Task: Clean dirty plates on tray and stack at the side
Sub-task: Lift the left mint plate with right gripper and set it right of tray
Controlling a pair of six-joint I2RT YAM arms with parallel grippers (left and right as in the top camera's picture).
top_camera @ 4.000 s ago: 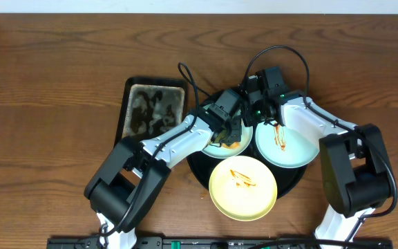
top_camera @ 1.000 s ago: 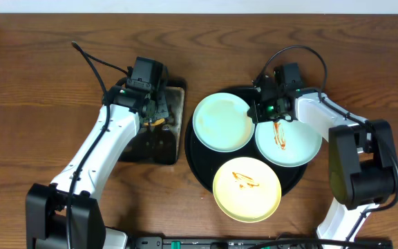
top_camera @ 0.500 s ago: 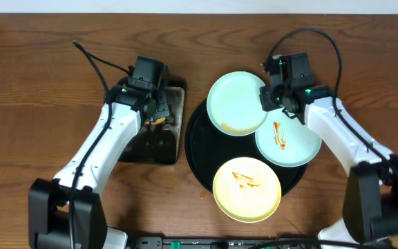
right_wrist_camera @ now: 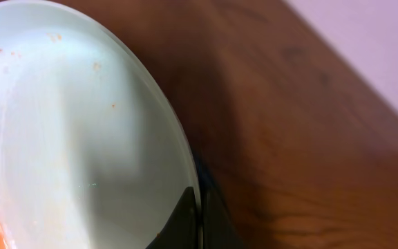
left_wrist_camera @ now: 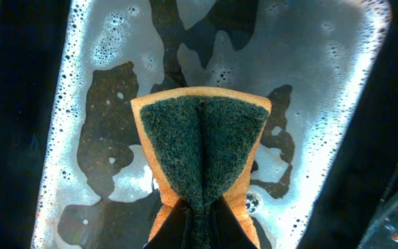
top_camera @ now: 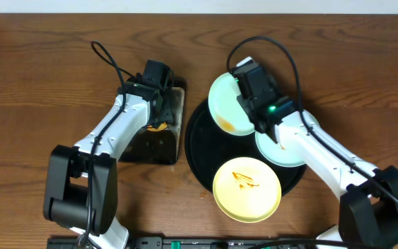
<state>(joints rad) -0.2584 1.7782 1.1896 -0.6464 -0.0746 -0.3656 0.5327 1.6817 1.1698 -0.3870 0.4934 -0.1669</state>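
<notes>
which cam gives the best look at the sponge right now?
Left wrist: the sponge sits mid-frame, green face showing, pinched folded by the left gripper over the soapy rectangular tray. Overhead shows just an orange sliver beneath that gripper. Right wrist: only the mint plate.

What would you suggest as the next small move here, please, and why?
Probably carry the sponge in the left gripper across to the tilted mint plate and wipe its lower edge: the right gripper holds that plate by the rim, and an orange smear shows there.
</notes>
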